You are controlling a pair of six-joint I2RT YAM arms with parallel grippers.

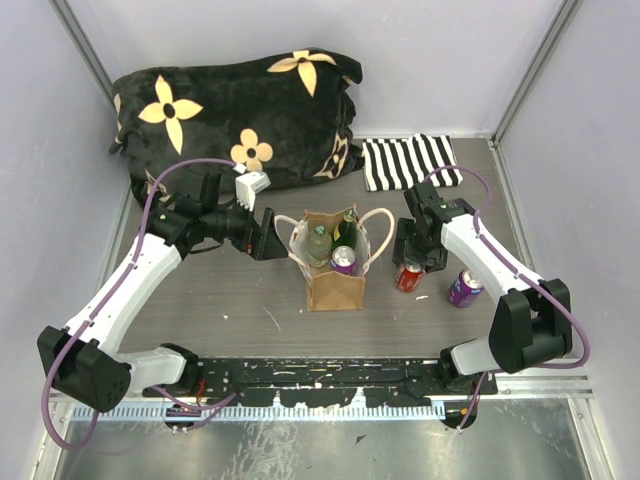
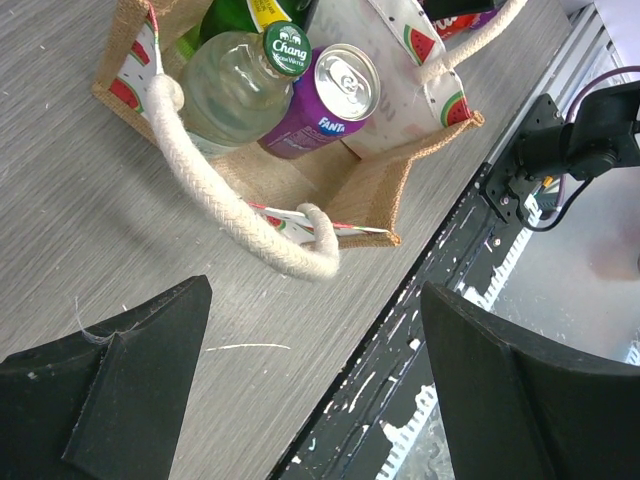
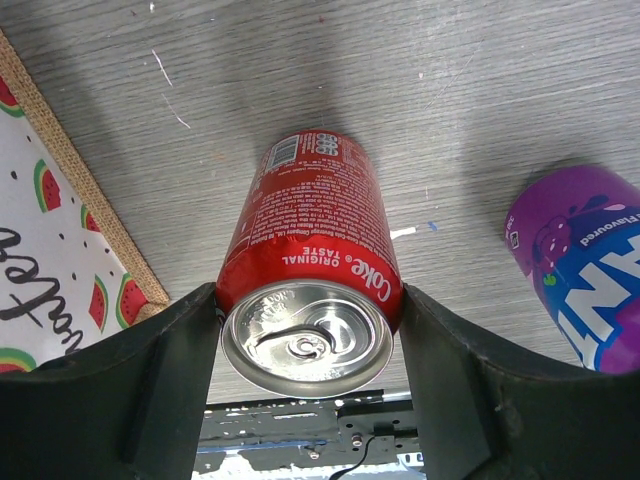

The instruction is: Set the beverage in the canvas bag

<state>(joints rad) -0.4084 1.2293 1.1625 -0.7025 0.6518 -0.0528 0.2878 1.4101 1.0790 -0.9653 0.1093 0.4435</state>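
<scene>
Right wrist view: my right gripper [image 3: 308, 350] is closed on the Coke can [image 3: 310, 230], one pad [image 3: 190, 350] against each side, with no gap visible. The can stands upright on the table [image 3: 450, 100], not yet lifted. The bag [image 3: 60, 250] is just to the left of this gripper, and a purple can [image 3: 580, 270] lies near on the right.

Step in hand: grasp of the next beverage. The next move calls for a straight lift, a carry left over the bag mouth, then a lowering between the rope handles.

The left wrist view shows what the right one cannot. My left gripper [image 2: 315, 390] is spread wide and empty just beside a handle [image 2: 230, 210]. The bag already holds two bottles [image 2: 235, 85] and a Fanta can [image 2: 325, 95]. Only the top view shows both arms flanking the bag.
</scene>
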